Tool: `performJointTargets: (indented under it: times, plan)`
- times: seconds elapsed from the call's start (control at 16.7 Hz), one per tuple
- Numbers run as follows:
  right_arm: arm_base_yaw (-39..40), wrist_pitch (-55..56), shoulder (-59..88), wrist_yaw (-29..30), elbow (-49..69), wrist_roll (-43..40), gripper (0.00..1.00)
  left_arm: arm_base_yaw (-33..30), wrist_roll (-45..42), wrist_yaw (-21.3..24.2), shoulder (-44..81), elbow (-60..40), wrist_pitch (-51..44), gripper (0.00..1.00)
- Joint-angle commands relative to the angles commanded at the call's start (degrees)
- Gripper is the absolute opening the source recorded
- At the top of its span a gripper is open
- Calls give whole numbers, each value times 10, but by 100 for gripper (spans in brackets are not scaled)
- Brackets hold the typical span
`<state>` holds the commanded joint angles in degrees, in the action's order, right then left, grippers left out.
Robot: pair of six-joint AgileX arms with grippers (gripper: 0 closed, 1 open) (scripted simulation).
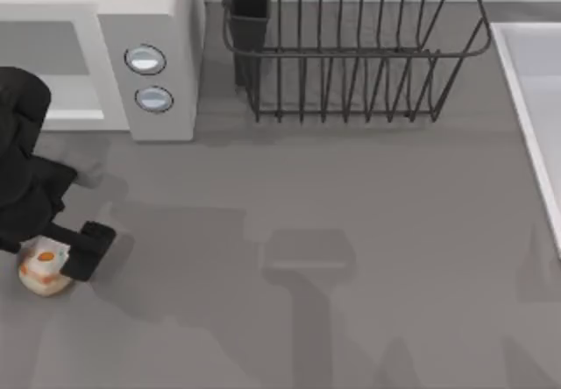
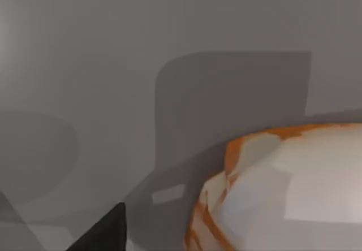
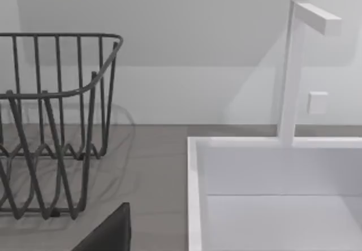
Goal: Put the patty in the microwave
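Left gripper [image 1: 54, 259]: It was low at the table's left edge, fingers spread to either side of the patty. One dark finger [image 1: 88, 251] lay just beside the patty's right side; the other was hidden under the arm. Whether the pads touched the patty could not be told, so the gripper was judged spread and not yet clamped.

Patty [image 1: 44, 270]: It rested on the table [image 1: 307, 231] at the near left, with its orange blob on top. In the left wrist view it loomed large and close [image 2: 283, 189], which fitted a camera brought right down for a grasp.

Reason for the pose: The straddling fingers suggested the pick-up step was in hand, with the lift and carry not yet done.

Microwave [image 1: 158, 56]: It stood at the far left, its grey cavity open toward the table and its two round buttons [image 1: 145, 60] on the front panel. It was well apart from the patty.

Obstruction: The stretch between patty and cavity held nothing but the left arm itself. The front panel stood just right of the opening and would need avoiding.

Dish rack [image 1: 351, 47]: The black wire rack sat at the far middle, right of the microwave and off the likely route.

Sink [image 1: 530, 100]: A white basin lay at the far right, with its faucet [image 3: 294, 70] behind.

Right gripper [image 3: 107, 234]: It was parked off the right side, facing the rack and sink. Its finger state could not be told.
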<state>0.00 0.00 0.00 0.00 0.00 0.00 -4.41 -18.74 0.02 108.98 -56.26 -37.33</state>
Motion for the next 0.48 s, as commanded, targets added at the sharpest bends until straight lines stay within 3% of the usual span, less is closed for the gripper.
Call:
performJointTargets:
  times: [0.12, 0.48]
  plan:
    - [0, 0, 0, 0, 0, 0, 100, 0, 0, 0, 0, 0, 0, 0]
    - [0, 0, 0, 0, 0, 0, 100, 0, 0, 0, 0, 0, 0, 0]
